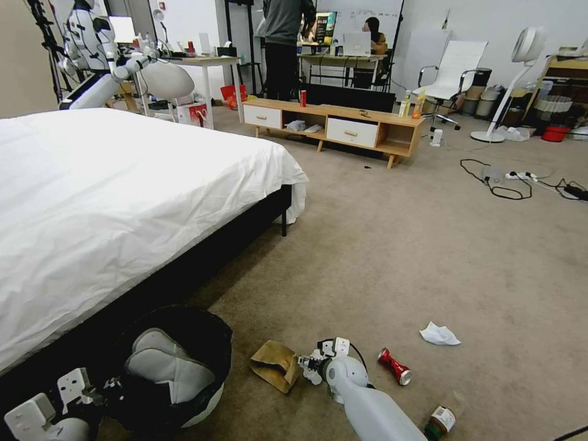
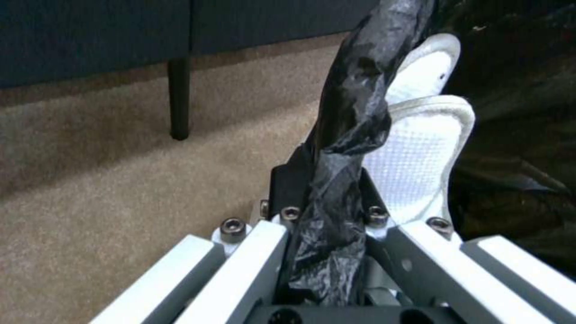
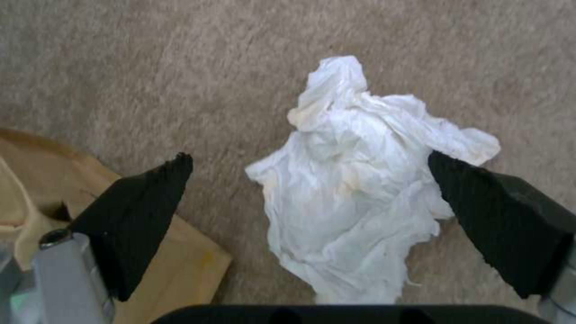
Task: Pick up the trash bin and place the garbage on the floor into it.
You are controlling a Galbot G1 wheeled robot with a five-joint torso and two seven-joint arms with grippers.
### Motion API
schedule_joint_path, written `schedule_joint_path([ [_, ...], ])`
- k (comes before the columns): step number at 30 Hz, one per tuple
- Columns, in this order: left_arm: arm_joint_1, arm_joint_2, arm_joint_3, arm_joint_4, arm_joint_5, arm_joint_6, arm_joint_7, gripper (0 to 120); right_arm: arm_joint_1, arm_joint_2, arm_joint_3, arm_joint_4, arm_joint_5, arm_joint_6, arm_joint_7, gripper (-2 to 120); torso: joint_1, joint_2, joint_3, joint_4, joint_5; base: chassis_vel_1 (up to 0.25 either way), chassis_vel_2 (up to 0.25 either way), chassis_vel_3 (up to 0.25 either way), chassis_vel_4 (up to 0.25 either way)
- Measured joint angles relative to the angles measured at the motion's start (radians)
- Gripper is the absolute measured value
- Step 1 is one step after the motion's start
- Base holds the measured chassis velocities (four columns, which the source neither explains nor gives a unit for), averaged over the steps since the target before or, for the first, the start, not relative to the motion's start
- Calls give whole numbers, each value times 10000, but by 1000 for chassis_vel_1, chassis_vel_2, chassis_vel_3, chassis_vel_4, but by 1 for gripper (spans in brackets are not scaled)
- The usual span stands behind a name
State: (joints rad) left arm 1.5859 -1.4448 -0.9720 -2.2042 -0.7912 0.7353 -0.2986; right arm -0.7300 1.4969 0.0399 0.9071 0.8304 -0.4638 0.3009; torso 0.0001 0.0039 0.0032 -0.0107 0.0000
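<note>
Where the carpeted floor (image 1: 429,245) meets the dark base of the bed (image 1: 122,202), the trash bin (image 1: 202,409) sits low beside the robot: a small round white tub lined with a crinkly black bag (image 2: 351,117), with white padded items lying inside it. The left gripper (image 2: 327,216) is clamped shut near the bin's rim, its fingers pinching a twisted fold of the black liner.

Garbage lies scattered on the carpet near the bin. A brown paper bag (image 1: 275,364) lies flattened just beside the bin. A crumpled white tissue (image 3: 360,189), wrinkled and faintly stained, lies next to the bag's edge. Farther out from the bed lie a crushed red can (image 1: 395,366) on its side, a second white tissue (image 1: 439,334) well apart from the can, and a small clear bottle (image 1: 442,421) near the head view's lower edge.

The right gripper (image 3: 312,202) hangs low over the first tissue, jaws spread wide with one black pad (image 3: 141,216) over the paper bag's corner and the other at the tissue's far side. It holds nothing, and whether the pads touch the tissue cannot be told.
</note>
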Motion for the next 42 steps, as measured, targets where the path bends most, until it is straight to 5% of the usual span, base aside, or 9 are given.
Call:
schedule_joint_path([
  [8,9,-35,39,18,28,0,34,2,75,-5,33,-196,-221,139,-50,87,0,0,0,-1,0,0,0,0,0],
  [30,-179,-49,232,130,28,0,57,2,-280,-225,-18,-470,-850,252,-261,4,0,4,-3,2,-1,0,0,0,0],
  [42,-179,-66,275,169,52,0,51,2,-831,-668,-272,441,-438,193,-85,0,-1,3,0,0,3,0,0,0,0],
])
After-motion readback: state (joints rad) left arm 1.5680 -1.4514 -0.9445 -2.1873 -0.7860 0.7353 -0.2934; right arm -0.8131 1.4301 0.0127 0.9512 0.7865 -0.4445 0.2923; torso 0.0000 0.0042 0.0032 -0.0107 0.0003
